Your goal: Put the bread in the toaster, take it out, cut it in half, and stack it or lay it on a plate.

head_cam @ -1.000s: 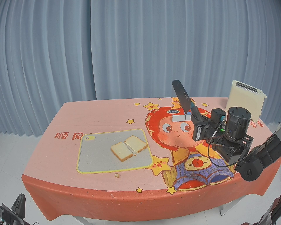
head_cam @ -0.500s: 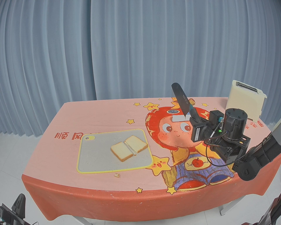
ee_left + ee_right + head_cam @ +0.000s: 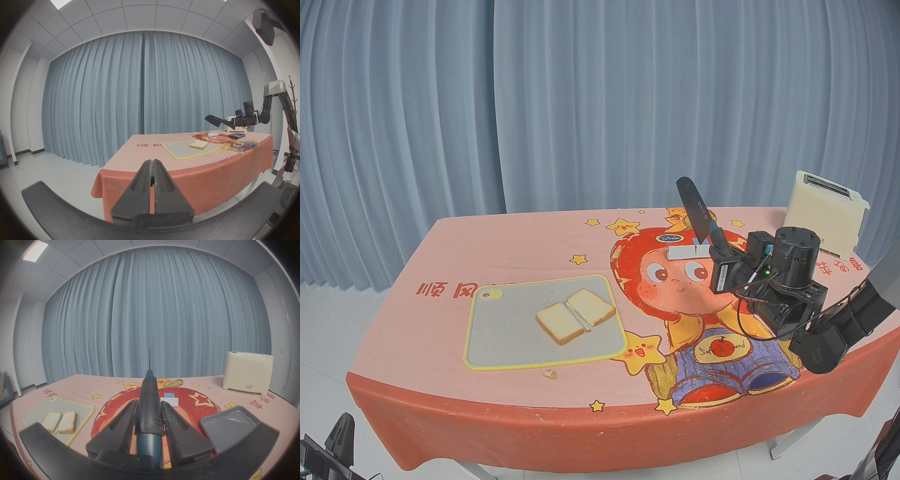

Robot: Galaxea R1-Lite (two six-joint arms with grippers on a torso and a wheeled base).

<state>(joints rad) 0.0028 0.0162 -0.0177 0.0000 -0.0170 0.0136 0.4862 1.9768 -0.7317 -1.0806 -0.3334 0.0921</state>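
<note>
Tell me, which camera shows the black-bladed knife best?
The head view: the black-bladed, teal-handled knife shows its blade broadside, held up in the right gripper. The right wrist view sees it edge-on, the blade a thin line. The left wrist view shows it small and far off.

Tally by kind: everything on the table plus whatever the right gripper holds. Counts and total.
Pale toasted bread halves: 2
Grey cutting board with yellow rim: 1
Cream toaster: 1
Black-bladed knife with teal handle, in right gripper: 1
Dark grey square tray: 1
White-and-blue block: 1
Small crumb: 1
Total: 8
</note>
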